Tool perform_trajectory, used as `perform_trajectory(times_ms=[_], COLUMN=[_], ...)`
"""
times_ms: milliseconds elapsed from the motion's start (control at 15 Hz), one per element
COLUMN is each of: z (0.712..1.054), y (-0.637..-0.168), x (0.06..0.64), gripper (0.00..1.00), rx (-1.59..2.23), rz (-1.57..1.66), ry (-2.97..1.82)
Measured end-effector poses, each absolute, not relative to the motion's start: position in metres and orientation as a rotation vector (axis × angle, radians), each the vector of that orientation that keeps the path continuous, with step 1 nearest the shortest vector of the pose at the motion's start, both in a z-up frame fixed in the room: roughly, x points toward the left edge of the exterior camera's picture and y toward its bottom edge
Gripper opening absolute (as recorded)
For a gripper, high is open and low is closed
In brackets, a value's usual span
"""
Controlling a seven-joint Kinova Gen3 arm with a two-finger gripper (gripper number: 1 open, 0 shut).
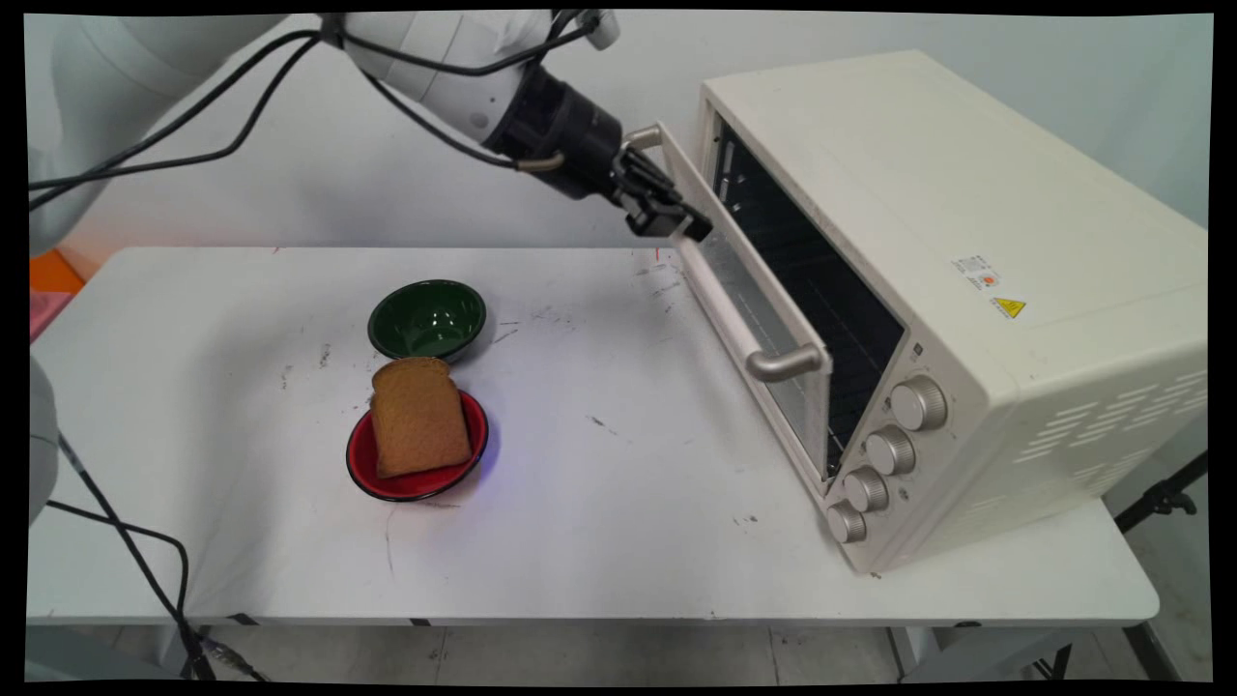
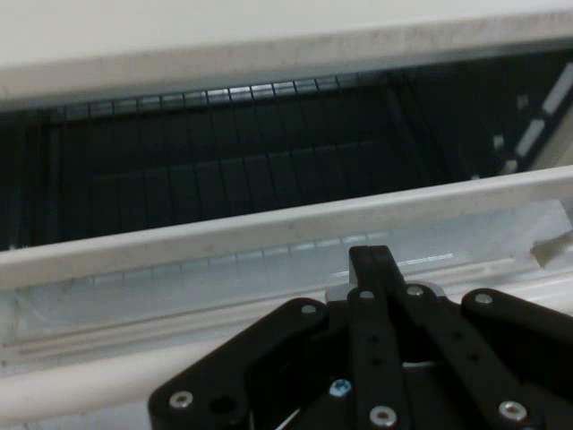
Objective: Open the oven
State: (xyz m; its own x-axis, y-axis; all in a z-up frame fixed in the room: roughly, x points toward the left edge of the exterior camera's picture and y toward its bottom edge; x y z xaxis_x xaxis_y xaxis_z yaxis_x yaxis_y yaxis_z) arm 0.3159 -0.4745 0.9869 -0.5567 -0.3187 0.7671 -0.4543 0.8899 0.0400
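My black gripper (image 1: 688, 225) is at the upper end of the white handle bar (image 1: 720, 309) on the door (image 1: 773, 348) of a cream toaster oven (image 1: 966, 193). It is shut and empty. The door stands partly open, tilted away from the oven's front. In the hand view the gripper (image 2: 372, 260) rests against the door's top rim (image 2: 224, 235), with the handle (image 2: 72, 394) running under its linkage. Beyond the rim lies the dark oven interior with its wire rack (image 2: 224, 170).
A slice of brown bread (image 1: 417, 416) lies on a red bowl (image 1: 362, 469) at the table's middle left. A green bowl (image 1: 427, 317) sits just behind it. The oven's knobs (image 1: 918, 403) face the near right edge. Black cables hang at the left.
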Motion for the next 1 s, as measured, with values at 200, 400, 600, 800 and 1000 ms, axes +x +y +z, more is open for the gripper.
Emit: perform_trajectory(times_ms=[200,400,600,800,1000], z=[0.977,0.965,0.951,0.939,0.923], y=[-0.463,-0.454,-0.444,-0.436,-0.427], x=[0.326,0.337,0.349,0.359,0.37], gripper=[0.0,0.0,0.0,0.0,0.0], rx=[0.567,0.58,0.598,0.613,0.626], rz=[0.199,0.203,0.211,0.216,0.225], ry=[-2.216,-2.227,-2.237,-2.244,-2.251])
